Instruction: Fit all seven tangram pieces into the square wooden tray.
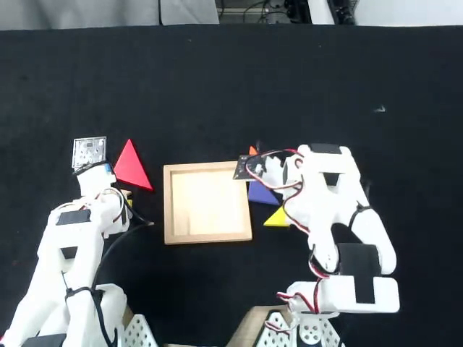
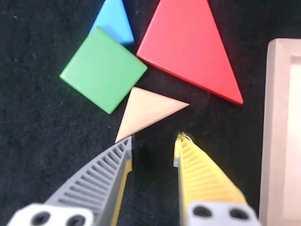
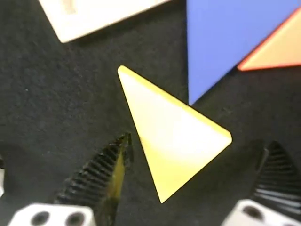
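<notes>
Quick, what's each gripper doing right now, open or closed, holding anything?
Left gripper: open, holding nothing.
Right gripper: open, either side of the yellow triangle.

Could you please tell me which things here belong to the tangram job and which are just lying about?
Job: wooden tray; red triangle; green square; light blue piece; bare wood triangle; yellow triangle; dark blue triangle; orange triangle.
Lying about: black table cover; cables beyond the table's far edge.
</notes>
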Motion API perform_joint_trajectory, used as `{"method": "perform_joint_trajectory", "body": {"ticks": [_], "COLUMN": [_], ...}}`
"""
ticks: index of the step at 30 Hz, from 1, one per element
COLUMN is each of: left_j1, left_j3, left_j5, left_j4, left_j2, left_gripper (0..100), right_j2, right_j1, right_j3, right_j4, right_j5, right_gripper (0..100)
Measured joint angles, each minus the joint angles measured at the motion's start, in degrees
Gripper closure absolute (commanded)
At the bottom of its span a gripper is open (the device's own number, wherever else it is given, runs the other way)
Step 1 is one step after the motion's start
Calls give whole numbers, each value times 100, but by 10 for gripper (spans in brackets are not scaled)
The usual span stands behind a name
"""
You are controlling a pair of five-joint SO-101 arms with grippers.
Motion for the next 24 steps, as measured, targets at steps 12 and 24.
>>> {"method": "perform_joint_trajectory", "body": {"ticks": [12,24], "left_j1": [0,0], "left_j3": [0,0], "left_j5": [0,0], "left_j4": [0,0], "left_j2": [0,0], "left_gripper": [845,845], "right_j2": [431,440], "right_j1": [-9,0], "right_j3": [-53,-229], "right_j4": [0,-9], "right_j5": [211,211], "right_gripper": [590,732]}}
